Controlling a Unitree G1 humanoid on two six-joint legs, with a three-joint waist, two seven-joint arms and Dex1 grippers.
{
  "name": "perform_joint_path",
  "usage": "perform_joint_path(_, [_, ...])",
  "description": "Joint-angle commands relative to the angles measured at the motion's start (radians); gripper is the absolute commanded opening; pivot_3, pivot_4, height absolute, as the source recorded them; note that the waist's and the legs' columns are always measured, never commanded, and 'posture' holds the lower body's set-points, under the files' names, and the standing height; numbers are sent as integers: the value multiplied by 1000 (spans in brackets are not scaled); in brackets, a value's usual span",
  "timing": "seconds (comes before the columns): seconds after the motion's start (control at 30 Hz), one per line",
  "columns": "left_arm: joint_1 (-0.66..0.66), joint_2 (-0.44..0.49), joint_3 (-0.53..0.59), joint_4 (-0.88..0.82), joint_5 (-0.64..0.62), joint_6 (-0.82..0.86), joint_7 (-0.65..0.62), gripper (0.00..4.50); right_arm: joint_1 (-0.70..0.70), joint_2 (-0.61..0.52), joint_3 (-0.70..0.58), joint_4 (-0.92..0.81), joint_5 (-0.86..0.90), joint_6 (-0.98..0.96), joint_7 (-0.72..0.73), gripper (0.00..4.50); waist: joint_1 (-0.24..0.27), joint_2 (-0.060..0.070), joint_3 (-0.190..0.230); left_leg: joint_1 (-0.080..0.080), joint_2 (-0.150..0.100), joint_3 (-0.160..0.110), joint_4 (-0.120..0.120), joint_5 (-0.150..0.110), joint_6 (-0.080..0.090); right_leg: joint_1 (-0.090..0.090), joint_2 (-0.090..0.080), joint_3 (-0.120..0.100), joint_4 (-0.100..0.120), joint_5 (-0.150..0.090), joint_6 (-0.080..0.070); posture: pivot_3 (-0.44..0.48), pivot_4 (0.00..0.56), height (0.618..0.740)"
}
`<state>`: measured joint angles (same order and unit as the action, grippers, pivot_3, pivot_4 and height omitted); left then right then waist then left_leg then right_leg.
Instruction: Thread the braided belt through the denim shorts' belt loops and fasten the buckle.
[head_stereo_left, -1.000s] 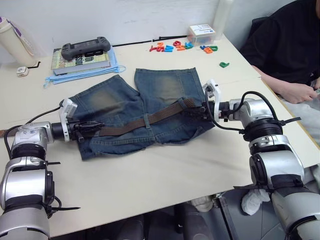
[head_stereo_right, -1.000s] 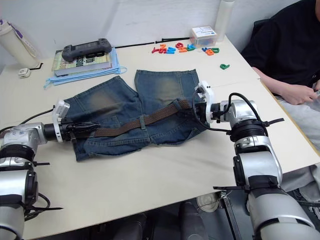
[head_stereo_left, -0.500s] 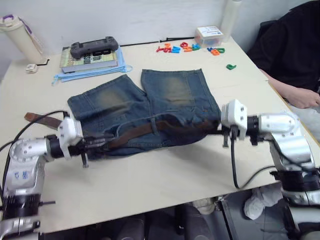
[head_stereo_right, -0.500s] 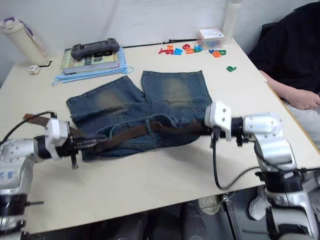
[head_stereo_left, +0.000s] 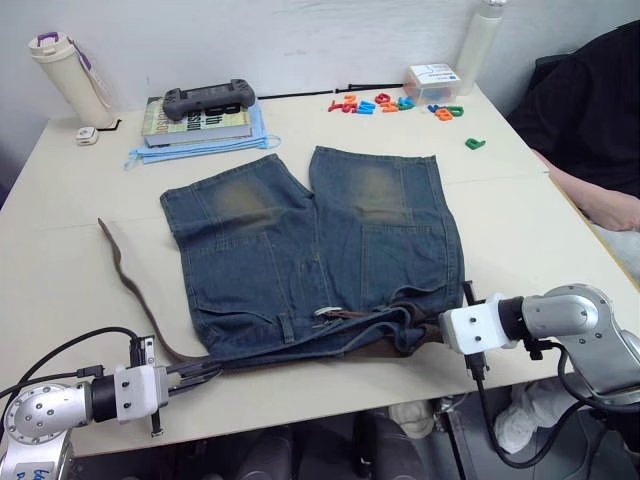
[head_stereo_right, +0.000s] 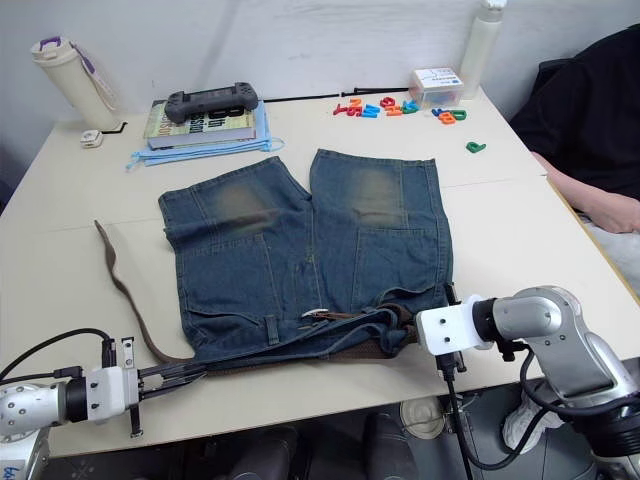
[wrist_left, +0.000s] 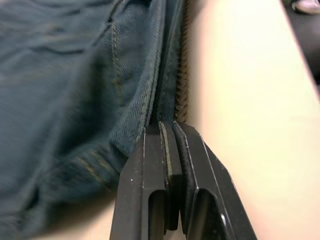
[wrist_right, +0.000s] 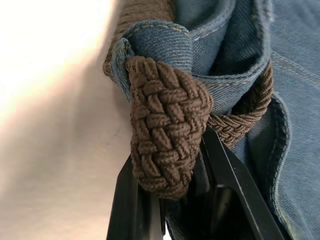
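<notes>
The denim shorts (head_stereo_left: 300, 230) lie flat, legs pointing away, waistband along the table's near edge. The braided belt (head_stereo_left: 125, 280) runs under the bunched waistband, and its free end trails away over the table at the left. A silver buckle (head_stereo_left: 325, 313) shows at the waistband's middle, beside a belt loop (head_stereo_left: 287, 325). At the waistband's left corner my left gripper (head_stereo_left: 205, 371) is shut on the belt and the denim edge (wrist_left: 167, 135). At the right corner my right gripper (head_stereo_left: 430, 335) is shut on a fold of belt wrapped in denim (wrist_right: 170, 185).
At the back left are a book with a game controller (head_stereo_left: 205, 100) and a bottle (head_stereo_left: 70, 70). Coloured letters (head_stereo_left: 380, 103), a clear box (head_stereo_left: 432, 80) and a green piece (head_stereo_left: 474, 144) lie at the back right. A person in black (head_stereo_left: 600, 110) sits at the right, hand (head_stereo_left: 605, 208) at the table edge.
Both grippers have drawn back to the near edge, dragging the shorts with them. The shorts have spread flat. The belt's free end now trails on the left.
</notes>
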<state>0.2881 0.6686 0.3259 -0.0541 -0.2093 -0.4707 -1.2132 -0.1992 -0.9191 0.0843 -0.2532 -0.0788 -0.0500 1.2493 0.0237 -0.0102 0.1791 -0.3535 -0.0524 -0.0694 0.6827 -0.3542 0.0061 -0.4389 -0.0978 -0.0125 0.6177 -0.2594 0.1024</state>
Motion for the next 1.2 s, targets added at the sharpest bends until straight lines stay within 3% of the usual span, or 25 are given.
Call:
perform_joint_path(0.03, [5,43,-5,11,-28,61,29,2108,-27,-52,-40,19,-3,79,-21,1851,0,0,0,0,0,0,0,0,0,0,0,0,0,0,0,0,150,713])
perform_joint_path(0.07, [9,50,-6,-12,-52,87,27,2380,-27,-57,-54,14,13,80,-22,2208,1,0,0,0,0,0,0,0,0,0,0,-1,0,0,0,0,150,713])
perform_joint_path(0.1, [14,59,-6,-34,-75,120,23,3031,-25,-69,-68,13,22,70,-20,2960,1,0,0,0,0,0,0,0,0,0,0,-1,0,0,0,0,150,713])
perform_joint_path(0.13, [20,74,-1,-67,-116,175,17,3240,-20,-86,-94,2,56,84,0,3202,1,0,0,0,0,0,0,0,0,0,0,-2,0,0,0,0,150,713])
perform_joint_path(0.23, [34,111,12,-156,-223,341,20,3240,-13,-131,-145,-27,142,132,54,4095,-2,2,1,-1,1,0,0,-1,0,-1,0,-1,-1,0,0,0,150,713])
perform_joint_path(0.43, [43,217,97,-397,-532,732,86,3240,-183,-111,-256,-91,453,547,2,4095,-16,3,2,-1,4,-1,0,-1,-1,0,2,5,-1,0,-1,0,150,713])
perform_joint_path(0.57, [-74,228,161,-405,-732,951,268,3240,-300,-2,-297,-58,543,766,-196,4095,-22,3,2,-1,5,-2,-1,-2,-3,0,3,3,-1,-1,-3,0,150,713])
perform_joint_path(0.67, [-183,172,142,-348,-727,1001,412,3240,-315,97,-290,-40,503,830,-374,4095,-22,4,2,-1,5,-3,-1,-2,-4,-2,3,3,-1,-1,-3,0,150,713])
perform_joint_path(0.8, [-293,49,90,-277,-599,978,602,3240,-297,224,-286,-32,457,840,-563,4095,-21,4,2,-3,3,-1,0,1,-9,-4,2,5,2,-1,-2,0,150,713])
perform_joint_path(0.97, [-379,-42,50,-209,-531,956,671,3240,-260,283,-261,-23,426,802,-644,4095,-22,3,2,-5,2,0,0,2,-9,-6,3,5,2,0,-1,0,150,713])
perform_joint_path(1.03, [-411,-70,34,-174,-501,938,683,3240,-255,279,-239,-18,417,783,-639,4095,-41,4,1,-8,-7,-17,-4,7,-7,1,-10,-11,4,-1,0,0,150,713])
perform_joint_path(1.1, [-440,-86,19,-140,-472,922,683,3240,-257,263,-207,1,392,749,-624,4095,-54,4,1,-17,-24,-44,-7,21,-6,4,-28,-42,5,-2,0,0,150,713])
perform_joint_path(1.2, [-475,-90,-25,-94,-425,899,649,3240,-287,261,-180,78,371,704,-611,4095,-57,4,1,-18,-48,-69,-19,37,-2,13,-48,-68,5,-7,8,0,150,713])
